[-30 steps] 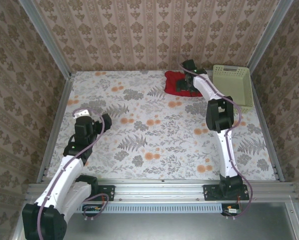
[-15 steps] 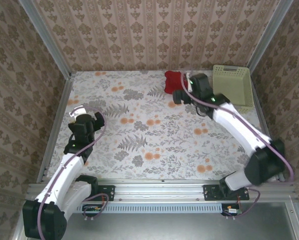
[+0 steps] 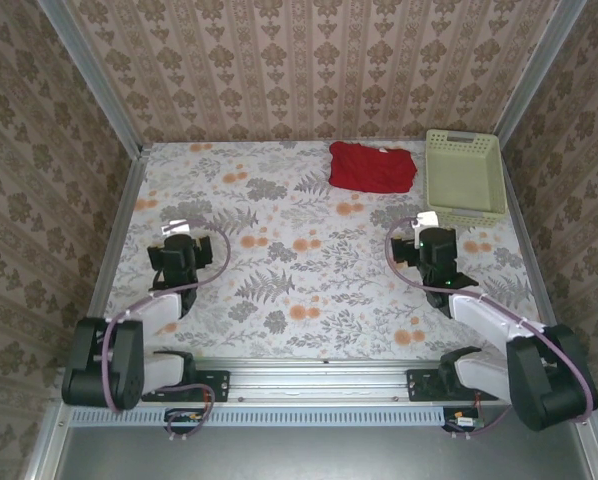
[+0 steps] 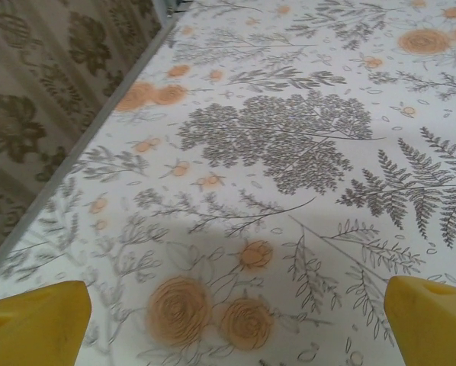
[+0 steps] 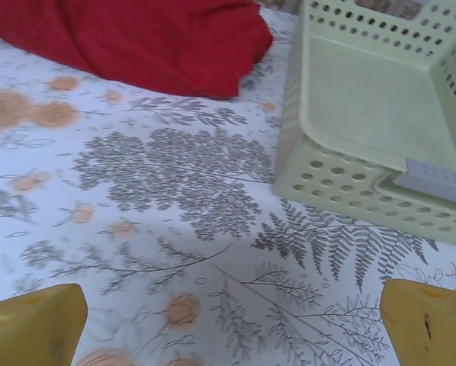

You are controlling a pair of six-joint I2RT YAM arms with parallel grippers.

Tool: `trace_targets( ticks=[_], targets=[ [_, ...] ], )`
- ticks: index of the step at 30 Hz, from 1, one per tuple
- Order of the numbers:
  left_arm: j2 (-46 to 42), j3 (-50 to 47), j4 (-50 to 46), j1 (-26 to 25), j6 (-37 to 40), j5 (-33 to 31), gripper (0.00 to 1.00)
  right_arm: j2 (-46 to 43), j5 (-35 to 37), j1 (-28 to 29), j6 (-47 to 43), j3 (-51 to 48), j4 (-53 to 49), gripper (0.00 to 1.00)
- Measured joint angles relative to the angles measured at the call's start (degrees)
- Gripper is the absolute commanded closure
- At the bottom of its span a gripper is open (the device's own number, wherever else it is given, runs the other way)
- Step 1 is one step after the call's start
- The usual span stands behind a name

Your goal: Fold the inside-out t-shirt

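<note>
No readable text, label, brand, number or sign appears on anything in these views; only floral patterns show.

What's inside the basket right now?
Only its bare pale floor shows inside the basket. The red t-shirt lies outside it, on the table to its left. The basket's near wall hides a thin strip of floor behind it.

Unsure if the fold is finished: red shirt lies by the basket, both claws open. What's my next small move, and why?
Probably just stop and park. The shirt lies as a compact, roughly rectangular pad beside the basket, touched by neither claw. The left claw and right claw are open and empty over the table, well short of it. I see nothing left to fold.
</note>
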Motion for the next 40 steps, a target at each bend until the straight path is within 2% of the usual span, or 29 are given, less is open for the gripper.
trace_targets(
  ticks=[4, 9, 13, 19, 29, 40],
  targets=[
    [3.1, -0.3, 8.0, 1.0, 3.0, 4.8, 0.00, 4.2, -3.2, -2.8, -0.4, -1.6, 9.9, 0.00],
    [14.0, -2.2, 24.0, 4.9, 6.2, 12.2, 0.00, 9.8, -10.8, -8.6, 0.0, -1.7, 17.7, 0.00],
    [16.3, -2.3, 24.4, 4.5, 7.8, 15.3, 0.00, 14.1, -15.4, -9.1, 0.7, -2.4, 25.6, 0.00],
    [16.3, 2.3, 22.3, 5.4, 7.8, 15.6, 0.00, 20.8, -19.0, -10.7, 1.8, -2.1, 28.8, 0.00],
    [16.3, 2.7, 21.7, 6.0, 7.3, 14.2, 0.00, 20.8, -14.8, -11.0, 4.6, -0.2, 28.5, 0.00],
    [16.3, 2.7, 21.7, 6.0, 7.0, 13.1, 0.00, 20.8, -14.4, -10.9, 5.3, 0.1, 28.3, 0.00]
  ],
)
